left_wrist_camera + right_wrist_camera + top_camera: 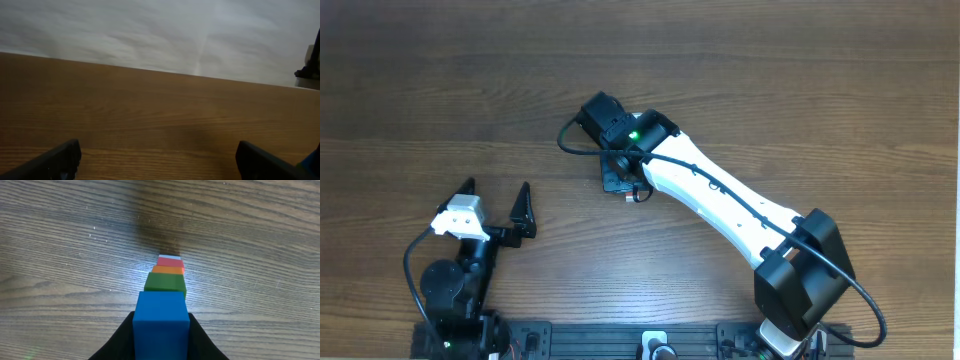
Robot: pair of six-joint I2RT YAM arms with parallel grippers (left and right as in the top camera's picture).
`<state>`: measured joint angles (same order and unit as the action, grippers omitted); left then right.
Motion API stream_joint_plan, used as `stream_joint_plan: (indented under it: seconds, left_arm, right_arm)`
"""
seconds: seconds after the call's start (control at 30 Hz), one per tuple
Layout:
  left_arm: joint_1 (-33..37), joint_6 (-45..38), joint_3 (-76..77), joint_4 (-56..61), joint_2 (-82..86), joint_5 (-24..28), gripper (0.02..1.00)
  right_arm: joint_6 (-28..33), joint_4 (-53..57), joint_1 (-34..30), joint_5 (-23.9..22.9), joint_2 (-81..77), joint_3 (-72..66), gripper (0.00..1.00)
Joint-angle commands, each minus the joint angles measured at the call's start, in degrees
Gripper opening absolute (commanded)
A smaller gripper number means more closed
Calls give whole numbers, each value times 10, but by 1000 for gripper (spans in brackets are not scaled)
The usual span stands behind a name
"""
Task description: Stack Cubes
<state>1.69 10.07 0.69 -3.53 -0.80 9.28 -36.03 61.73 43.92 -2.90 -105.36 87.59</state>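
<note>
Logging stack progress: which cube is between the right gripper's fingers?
The blue cube, topmost; green cube, orange cube and red cube sit beneath it.

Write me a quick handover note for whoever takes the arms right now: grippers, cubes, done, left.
Left gripper: open, empty, over bare table near its base.
Right gripper: shut on blue cube, directly above the others.
Mid-table: green cube on orange cube on red cube.
Done: those three stacked.
Left: confirm blue sits on green (contact unclear), then release and lift clear.
</note>
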Motion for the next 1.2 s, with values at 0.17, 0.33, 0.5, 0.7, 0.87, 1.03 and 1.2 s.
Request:
stream_joint_plan:
  seconds: [0.17,0.33,0.5,0.7,0.87,1.03,1.2]
  left_arm:
    - [3,-8,-3,1,4,7,1000]
    - [3,-8,-3,1,4,7,1000]
    - [3,-8,-3,1,4,7,1000]
    - [3,-8,-3,1,4,7,1000]
    - [3,-8,-3,1,4,7,1000]
    - [3,-8,-3,1,4,7,1000]
    - [3,-8,-3,1,4,7,1000]
  right_arm:
    - [-4,0,3,-4,-7,8,95]
    - [-4,0,3,-8,-7,8,104]
    - [-4,0,2,-11,-7,8,117]
    - [-3,0,1,-11,-7,8,213]
    - [-3,0,-1,-15,-7,8,272]
    - [-3,-1,-1,-15,-7,8,294]
    - [-3,-2,-1,-15,-7,8,312]
